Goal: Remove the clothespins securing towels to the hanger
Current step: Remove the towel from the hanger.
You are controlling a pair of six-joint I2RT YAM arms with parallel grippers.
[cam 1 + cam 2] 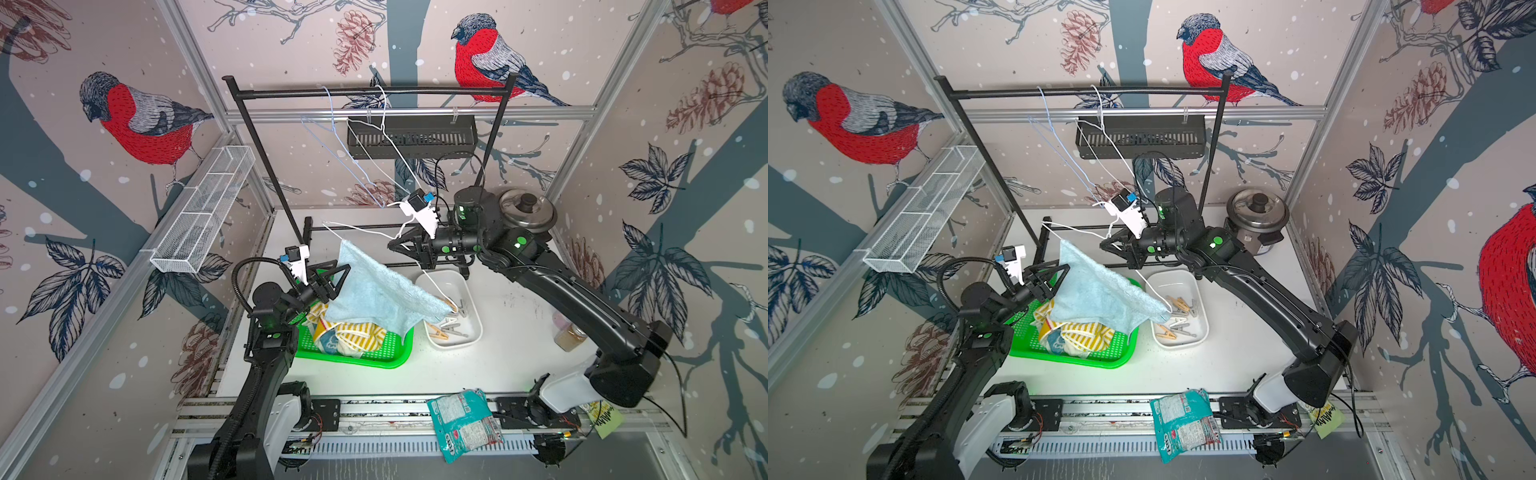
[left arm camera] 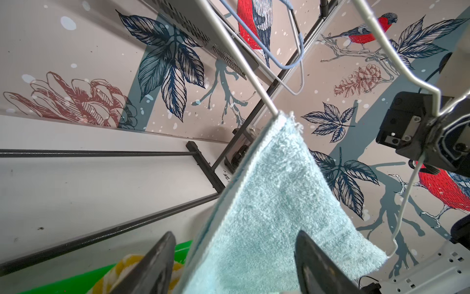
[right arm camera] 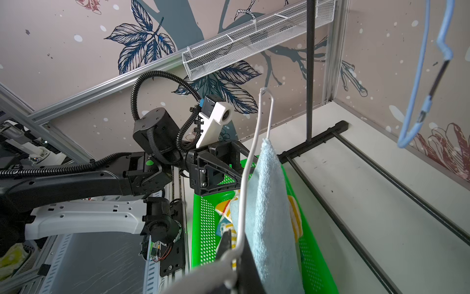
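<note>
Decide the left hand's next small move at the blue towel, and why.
Probably close the left hand on the light-blue towel and draw it off the white hanger: its fingers straddle the towel's edge, nothing visibly pins it, and the right hand holds the hanger.

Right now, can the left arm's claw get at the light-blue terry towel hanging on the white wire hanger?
Probably yes. The left claw is open with the light-blue terry towel between its fingers, and nothing blocks it. The right claw holds the white wire hanger.
</note>
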